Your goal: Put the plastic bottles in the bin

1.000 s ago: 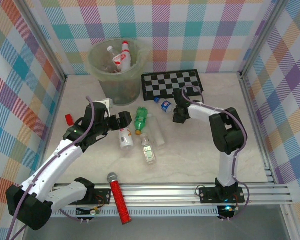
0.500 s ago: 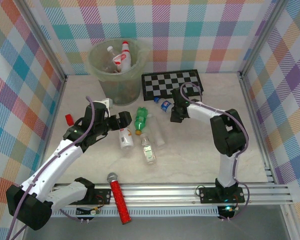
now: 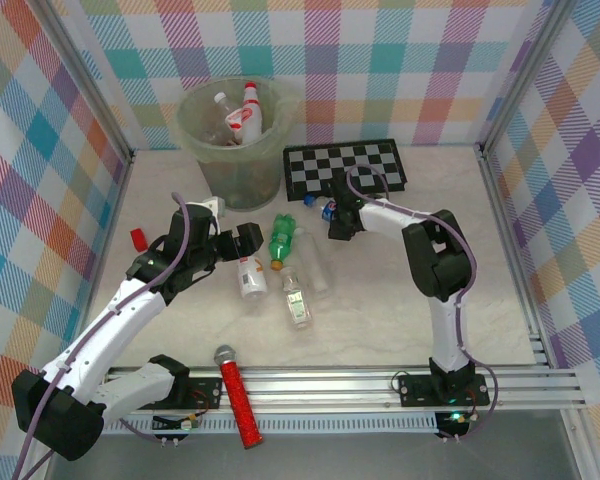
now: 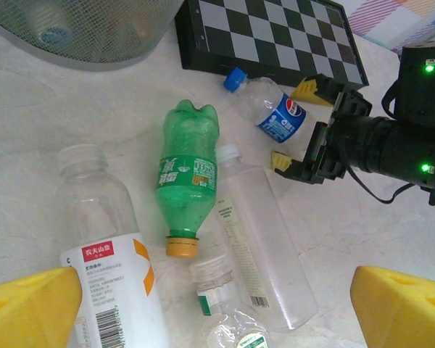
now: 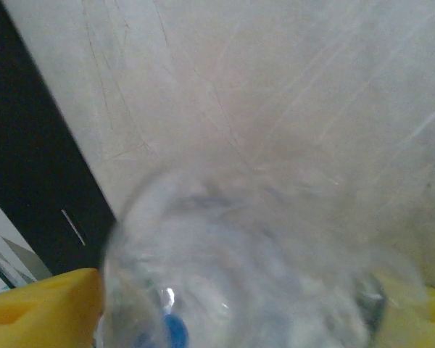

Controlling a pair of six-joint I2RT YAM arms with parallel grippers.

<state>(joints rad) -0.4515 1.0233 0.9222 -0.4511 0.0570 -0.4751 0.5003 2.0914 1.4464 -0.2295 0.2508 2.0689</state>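
- Overhead, a pale marbled table [image 3: 400, 300] sits inside walls of pastel plaid, with a metal rail along its near edge.
- One bin [image 3: 212, 150] stands at the far left-centre. Two bottles stand upright in it: a red-and-white bottle [image 3: 248, 115] and a clear bottle [image 3: 222, 104]. Anything deeper is too blurred through the wall to count.
- Five bottles lie on the table in a loose cluster: a green bottle [image 4: 187, 170], a blue-label bottle [image 4: 279, 118], a red-label bottle [image 4: 109, 268], a long clear bottle [image 4: 264, 264] and a small crumpled bottle [image 4: 225, 304].
- One chequered board [image 3: 345, 165], one red block [image 3: 137, 238] and one red microphone [image 3: 238, 395] are also there.
- The left arm reaches forward and the left gripper [image 3: 242, 240] hovers above the red-label bottle, its yellow pads wide apart.
- The right arm folds back toward the centre. The right gripper [image 4: 297, 125] straddles the base of the blue-label bottle beside the board, but I cannot tell whether its pads press on it.
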